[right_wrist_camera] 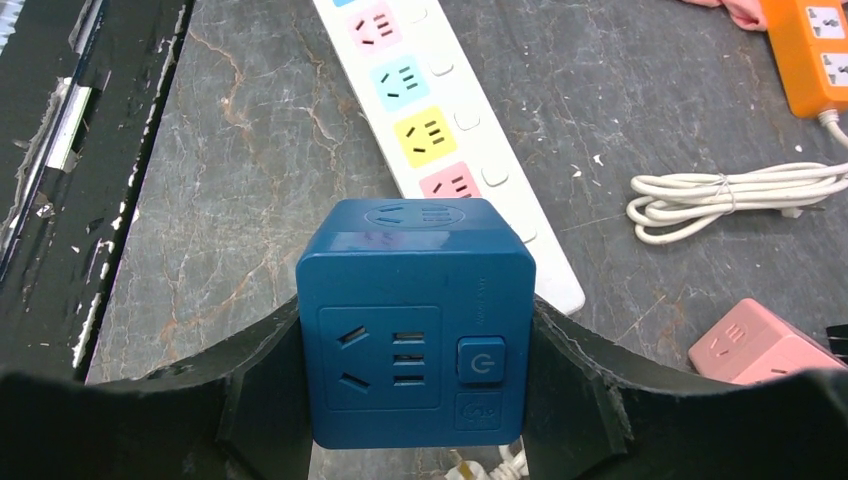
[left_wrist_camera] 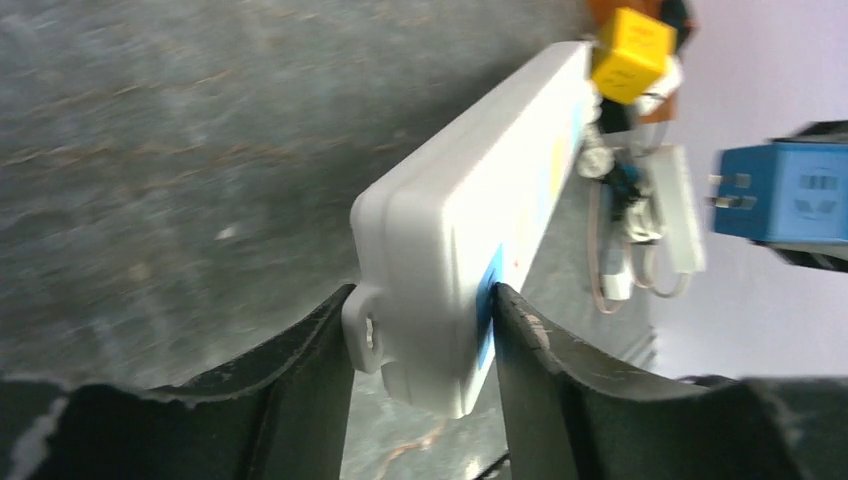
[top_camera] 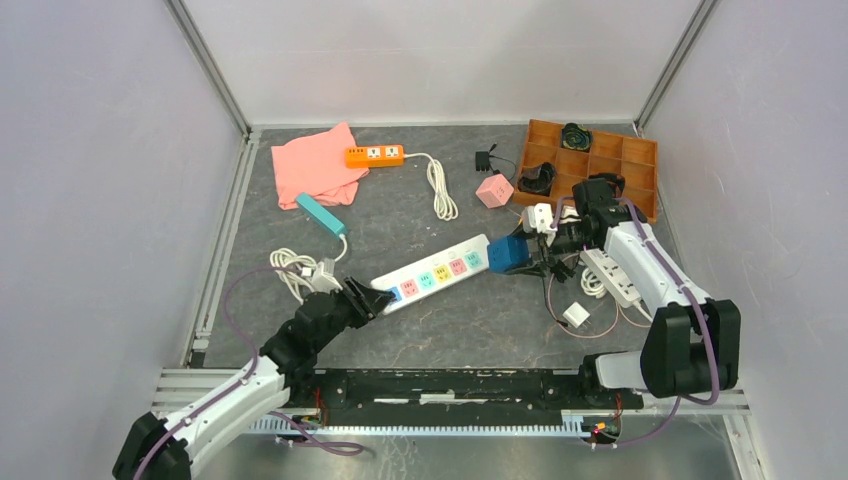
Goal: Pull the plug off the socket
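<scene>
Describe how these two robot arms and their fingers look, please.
The left arm and right arm match: white rounded shells between chunky black joints, each trailed by a looping lilac cable. The fingers are matte black, broad and curved, with scuffed, whitish edges.

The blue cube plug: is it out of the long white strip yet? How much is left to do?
Almost finished. Done: the blue cube plug is out, its metal prongs bare and apart from the long white strip. In hand: the right fingers grip the cube, and the left fingers pinch the strip's end. Left: probably just setting things down.
</scene>
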Controlling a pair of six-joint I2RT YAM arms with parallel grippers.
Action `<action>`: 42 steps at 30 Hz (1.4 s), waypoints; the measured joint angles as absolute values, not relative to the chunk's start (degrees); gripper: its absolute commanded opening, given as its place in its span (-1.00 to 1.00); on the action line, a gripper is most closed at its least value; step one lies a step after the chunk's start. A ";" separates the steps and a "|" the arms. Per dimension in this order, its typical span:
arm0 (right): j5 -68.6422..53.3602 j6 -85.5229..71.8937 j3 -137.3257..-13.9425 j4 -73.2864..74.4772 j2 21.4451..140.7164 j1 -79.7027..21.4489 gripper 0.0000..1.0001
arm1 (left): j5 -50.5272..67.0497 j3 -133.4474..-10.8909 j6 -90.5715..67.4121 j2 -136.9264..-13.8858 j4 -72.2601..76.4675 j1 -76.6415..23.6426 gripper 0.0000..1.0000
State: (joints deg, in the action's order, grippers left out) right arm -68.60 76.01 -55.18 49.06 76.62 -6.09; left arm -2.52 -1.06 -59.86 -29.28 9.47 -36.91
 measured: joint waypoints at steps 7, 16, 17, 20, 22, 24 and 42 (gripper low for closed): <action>-68.49 76.64 -55.18 49.52 78.08 -5.87 -1.00 | -7.03 -0.71 -59.83 -31.09 2.59 -36.71 0.58; -67.37 74.81 -55.09 47.83 77.82 -5.82 -0.99 | -11.66 -1.28 -60.03 -26.46 -2.68 -36.71 0.99; -67.16 74.28 -54.96 47.09 77.58 -5.82 -0.99 | -12.29 -1.48 -60.01 -25.43 -4.14 -36.71 0.99; -66.52 71.85 -53.93 44.40 76.01 -5.82 -1.00 | -14.09 -2.42 -59.92 -22.52 -7.84 -36.71 0.99; -66.13 70.26 -53.36 42.87 74.94 -5.82 -1.00 | -15.22 -3.44 -59.90 -20.80 -10.44 -36.71 0.99; -65.60 68.75 -53.04 41.36 74.02 -5.82 -1.00 | -16.23 -4.60 -59.79 -20.14 -13.02 -36.71 0.99; -61.25 57.21 -54.22 32.77 71.88 -6.72 -0.99 | -16.08 -22.17 -46.94 -19.94 -19.90 -36.71 0.99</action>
